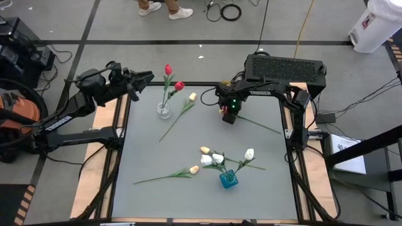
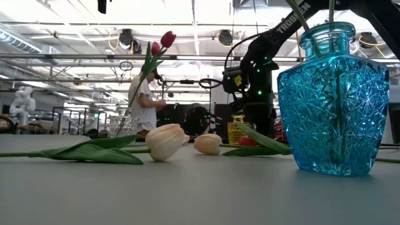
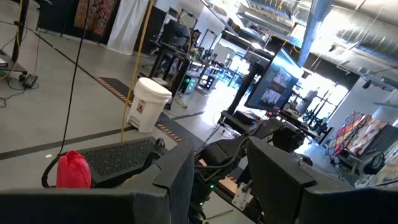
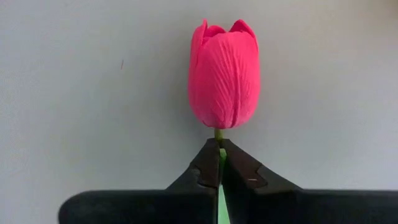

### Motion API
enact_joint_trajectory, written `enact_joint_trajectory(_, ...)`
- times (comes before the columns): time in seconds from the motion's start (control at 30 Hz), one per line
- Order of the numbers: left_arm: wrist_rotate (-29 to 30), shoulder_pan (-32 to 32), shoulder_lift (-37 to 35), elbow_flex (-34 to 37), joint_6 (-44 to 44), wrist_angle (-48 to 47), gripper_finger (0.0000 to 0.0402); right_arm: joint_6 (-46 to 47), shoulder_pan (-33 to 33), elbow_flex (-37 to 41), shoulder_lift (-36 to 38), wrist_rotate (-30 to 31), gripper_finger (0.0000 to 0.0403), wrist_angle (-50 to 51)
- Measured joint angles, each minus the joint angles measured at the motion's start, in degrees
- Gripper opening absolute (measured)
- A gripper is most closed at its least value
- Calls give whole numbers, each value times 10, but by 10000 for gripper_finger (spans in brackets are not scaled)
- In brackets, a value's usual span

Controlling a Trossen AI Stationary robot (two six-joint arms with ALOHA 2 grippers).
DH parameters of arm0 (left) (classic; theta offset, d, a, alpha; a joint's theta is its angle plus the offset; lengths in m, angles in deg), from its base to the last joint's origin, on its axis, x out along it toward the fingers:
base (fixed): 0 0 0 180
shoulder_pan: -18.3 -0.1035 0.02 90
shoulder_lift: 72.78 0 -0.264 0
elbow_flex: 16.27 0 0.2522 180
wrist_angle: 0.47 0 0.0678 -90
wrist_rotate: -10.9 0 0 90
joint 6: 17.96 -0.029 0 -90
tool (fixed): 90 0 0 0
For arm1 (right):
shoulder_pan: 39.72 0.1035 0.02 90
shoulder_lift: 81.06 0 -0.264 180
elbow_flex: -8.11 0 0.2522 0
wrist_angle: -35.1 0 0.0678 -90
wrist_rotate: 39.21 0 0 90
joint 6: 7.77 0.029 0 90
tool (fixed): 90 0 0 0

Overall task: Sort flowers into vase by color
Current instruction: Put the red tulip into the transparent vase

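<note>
Flowers' red artificial tulip (image 4: 224, 73), at upper centre of the grey table (image 1: 207, 188), is pinched just below its head by the closed right gripper (image 4: 219, 163), stem mostly visible, while the left gripper (image 1: 146, 80) waits open at upper left.

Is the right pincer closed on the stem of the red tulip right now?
Yes, the right pincer has its fingers pinched together on the green stem just below the red tulip head.
</note>
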Motion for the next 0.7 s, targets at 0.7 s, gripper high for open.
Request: enact_joint_trajectory(0.7,0,0,0,0,-6,0,155,-14,46,0,53,-3,0,33)
